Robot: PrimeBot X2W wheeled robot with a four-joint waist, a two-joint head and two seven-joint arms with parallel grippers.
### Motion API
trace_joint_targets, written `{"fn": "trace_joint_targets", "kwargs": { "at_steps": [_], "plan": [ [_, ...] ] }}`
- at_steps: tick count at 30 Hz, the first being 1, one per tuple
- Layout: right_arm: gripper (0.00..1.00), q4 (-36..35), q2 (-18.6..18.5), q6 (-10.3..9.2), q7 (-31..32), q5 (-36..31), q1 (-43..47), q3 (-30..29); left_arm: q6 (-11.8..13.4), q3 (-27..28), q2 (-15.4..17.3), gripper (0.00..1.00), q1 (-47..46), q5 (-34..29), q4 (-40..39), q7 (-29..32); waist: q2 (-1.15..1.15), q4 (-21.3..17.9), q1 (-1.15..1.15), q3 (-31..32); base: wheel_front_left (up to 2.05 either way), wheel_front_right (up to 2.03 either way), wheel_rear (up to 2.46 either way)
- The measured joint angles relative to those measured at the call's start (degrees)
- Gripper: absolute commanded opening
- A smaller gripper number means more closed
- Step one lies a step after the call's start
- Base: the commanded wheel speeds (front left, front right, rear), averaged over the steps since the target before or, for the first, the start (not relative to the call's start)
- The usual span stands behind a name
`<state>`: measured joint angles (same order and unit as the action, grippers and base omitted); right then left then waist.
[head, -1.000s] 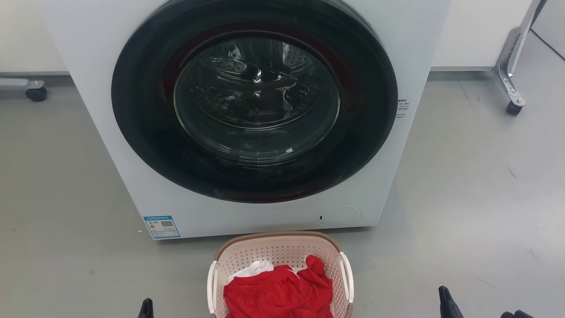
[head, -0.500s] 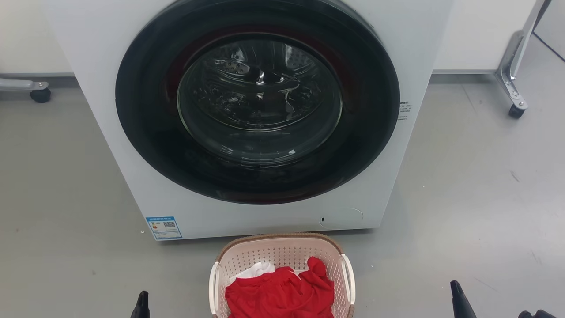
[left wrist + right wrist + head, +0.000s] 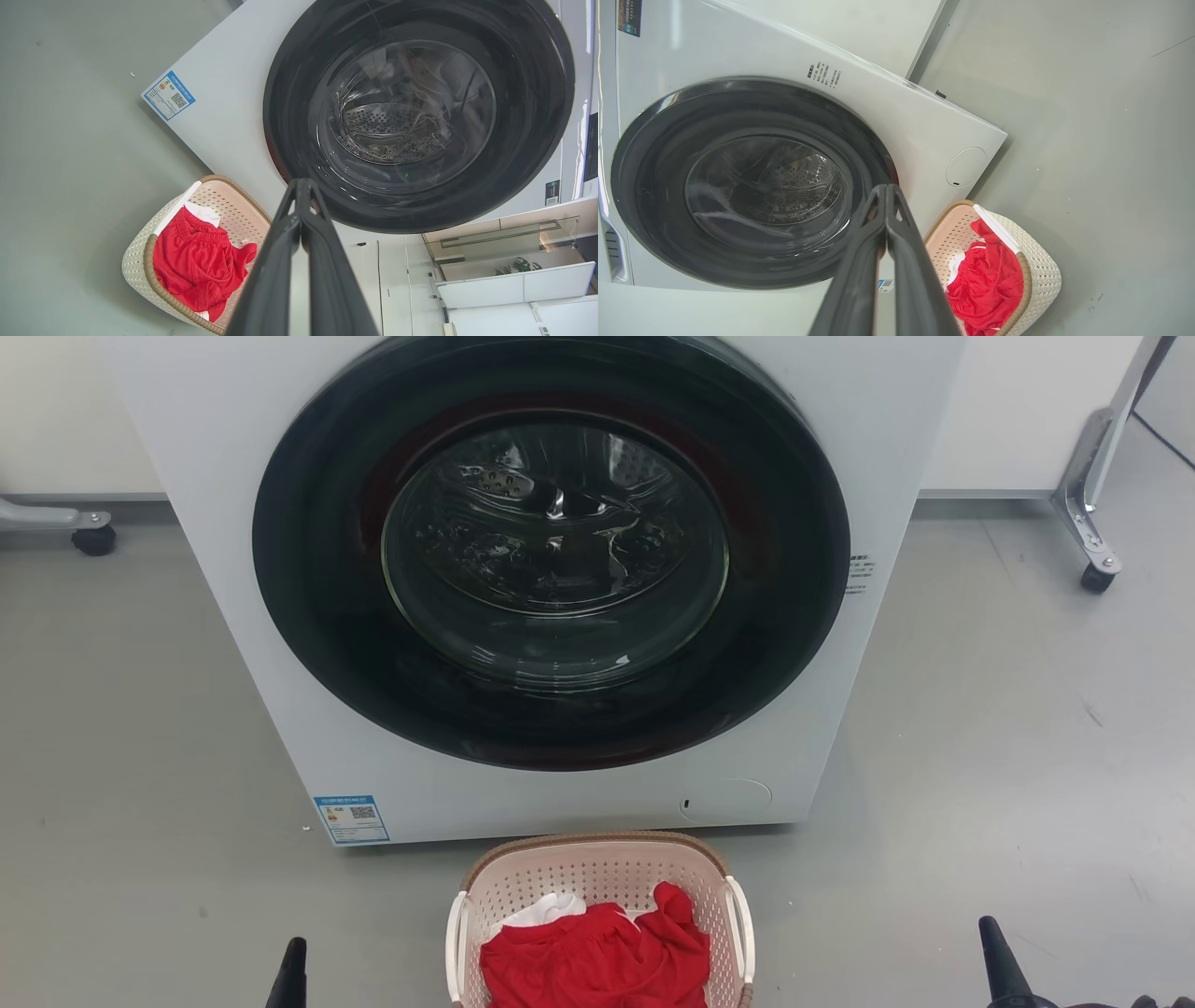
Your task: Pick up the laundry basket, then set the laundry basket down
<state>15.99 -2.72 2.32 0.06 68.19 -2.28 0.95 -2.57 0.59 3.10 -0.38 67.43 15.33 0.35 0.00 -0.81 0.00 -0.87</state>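
Observation:
The laundry basket (image 3: 597,875) stands on the grey floor just in front of the washing machine, at the bottom middle of the head view. It is pale pink-beige with perforated sides, a brown rim and white side handles, and red and white clothes (image 3: 594,959) lie in it. My left gripper (image 3: 294,959) is left of the basket and apart from it. Its fingers are pressed together on nothing, as the left wrist view shows (image 3: 302,186). My right gripper (image 3: 990,941) is far to the basket's right, also shut and holding nothing (image 3: 886,191). The basket also appears in both wrist views (image 3: 138,261) (image 3: 1043,275).
A white front-loading washing machine (image 3: 280,644) with a closed dark round door (image 3: 551,551) rises right behind the basket. Wheeled metal legs stand at the far left (image 3: 93,537) and the far right (image 3: 1094,574). Grey floor (image 3: 980,728) lies on both sides of the machine.
The head camera has shifted slightly. Both gripper tips have moved outward, away from the basket, and a little higher in the head view. The basket has not moved.

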Motion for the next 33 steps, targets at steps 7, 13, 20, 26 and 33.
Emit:
{"fn": "trace_joint_targets", "kwargs": {
  "at_steps": [7, 13, 20, 26, 33],
  "plan": [
    [0.00, 0.2, 0.0, 1.07, 1.7, 5.3, -0.8, -2.0, -1.0, 1.0, -0.1, 0.00, -0.9, 5.1, 0.4, 1.3, 0.00, 0.2, 0.00, 0.2, 0.00, 0.00, 0.00],
    [0.00, 0.5, 0.1, 1.76, 2.8, 9.7, -1.0, -3.6, -2.0, 2.0, -0.2, 0.00, -1.9, 9.9, 0.7, 2.6, 0.00, 0.3, 0.00, 0.3, 0.00, 0.00, 0.00],
    [0.00, 0.7, 0.1, 2.83, 4.2, 15.2, -1.9, -5.5, -3.0, 3.0, -0.4, 0.00, -2.5, 15.5, 1.1, 4.0, 0.00, 0.5, 0.00, 0.5, 0.00, 0.00, 0.00],
    [0.00, 0.9, 0.2, 3.76, 5.3, 18.9, -2.0, -6.9, -3.6, 3.8, -0.5, 0.00, -3.3, 19.2, 1.2, 4.9, 0.00, 0.7, 0.00, 0.6, 0.00, 0.00, 0.00],
    [0.00, 1.1, 0.2, 4.58, 6.4, 23.2, -2.9, -8.5, -4.5, 4.6, -0.6, 0.00, -4.3, 24.0, 1.6, 6.1, 0.00, 0.8, 0.00, 0.8, 0.00, 0.00, 0.00]
  ]
}}
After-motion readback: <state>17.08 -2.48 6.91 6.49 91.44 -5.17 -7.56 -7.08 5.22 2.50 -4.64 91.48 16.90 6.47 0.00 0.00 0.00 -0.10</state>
